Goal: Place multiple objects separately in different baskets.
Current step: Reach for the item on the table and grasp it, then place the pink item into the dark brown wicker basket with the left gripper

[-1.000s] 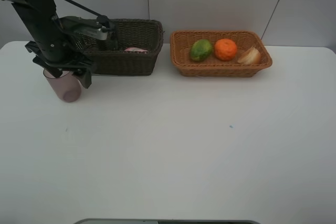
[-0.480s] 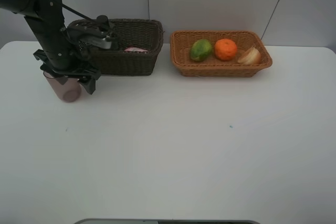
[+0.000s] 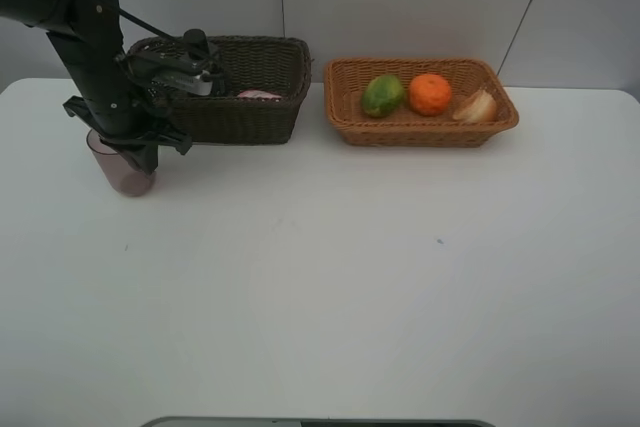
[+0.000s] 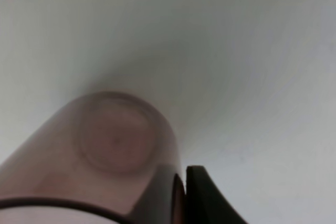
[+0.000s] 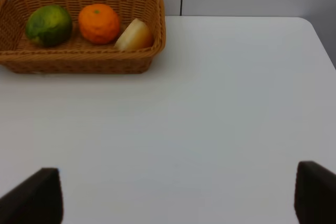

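The translucent mauve cup (image 3: 124,169) stands upright on the table left of the dark brown basket (image 3: 245,119). My left gripper (image 3: 135,150) is down on the cup's rim. In the left wrist view one finger (image 4: 206,199) presses the outside of the cup (image 4: 113,140) wall, and a dark shape shows just inside it. A bit of the pink bottle (image 3: 259,95) shows in the dark basket; the pump bottle is hidden. The tan basket (image 3: 420,133) holds the green fruit (image 3: 383,95), the orange (image 3: 430,93) and a pale wedge-shaped piece (image 3: 476,106). My right gripper (image 5: 173,198) is open and empty, out of the exterior view.
The white table (image 3: 350,267) spreads wide in front of both baskets. A grey wall rises right behind them. The tan basket (image 5: 79,59) also shows far ahead in the right wrist view.
My left gripper has come down over the cup's rim and drawn in closer to it. The cup has stayed on the table, shifted only slightly.
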You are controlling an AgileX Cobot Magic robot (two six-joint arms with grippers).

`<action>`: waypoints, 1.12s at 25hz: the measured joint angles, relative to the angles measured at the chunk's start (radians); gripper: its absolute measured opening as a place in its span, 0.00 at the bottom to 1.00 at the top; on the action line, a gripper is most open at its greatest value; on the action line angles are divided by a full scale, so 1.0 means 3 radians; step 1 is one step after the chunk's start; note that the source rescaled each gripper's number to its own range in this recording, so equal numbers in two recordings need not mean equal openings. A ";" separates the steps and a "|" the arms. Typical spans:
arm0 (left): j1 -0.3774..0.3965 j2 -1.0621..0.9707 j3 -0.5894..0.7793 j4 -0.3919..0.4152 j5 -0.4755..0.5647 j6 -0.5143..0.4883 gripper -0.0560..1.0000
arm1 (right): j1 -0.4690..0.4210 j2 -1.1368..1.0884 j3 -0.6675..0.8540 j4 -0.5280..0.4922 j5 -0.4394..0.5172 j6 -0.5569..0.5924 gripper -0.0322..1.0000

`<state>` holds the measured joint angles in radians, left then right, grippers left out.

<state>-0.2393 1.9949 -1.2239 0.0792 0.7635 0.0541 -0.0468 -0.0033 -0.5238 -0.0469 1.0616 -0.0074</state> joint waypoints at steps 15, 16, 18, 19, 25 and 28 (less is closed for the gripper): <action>0.0000 0.0000 0.0000 0.0000 0.0004 0.0000 0.05 | 0.0000 0.0000 0.0000 0.0000 0.0000 0.0000 0.88; 0.0000 0.0000 0.0000 0.0000 0.0004 0.0000 0.05 | 0.0000 0.0000 0.0000 0.0000 0.0000 0.0000 0.88; 0.0000 0.0000 0.0000 0.0000 0.0004 0.0000 0.05 | 0.0000 0.0000 0.0000 0.0000 0.0000 0.0000 0.88; 0.0000 0.0000 0.0000 0.0000 0.0004 0.0000 0.05 | 0.0000 0.0000 0.0000 0.0000 0.0000 0.0000 0.88; 0.0000 -0.0055 -0.0014 0.0000 0.0095 0.0000 0.05 | 0.0000 0.0000 0.0000 0.0000 0.0000 0.0000 0.88; 0.0000 -0.0209 -0.0021 0.0000 0.0129 -0.0013 0.05 | 0.0000 0.0000 0.0000 0.0000 0.0000 0.0000 0.88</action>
<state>-0.2393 1.9323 -1.2301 0.0792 0.8021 0.0501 -0.0468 -0.0033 -0.5238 -0.0469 1.0616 -0.0074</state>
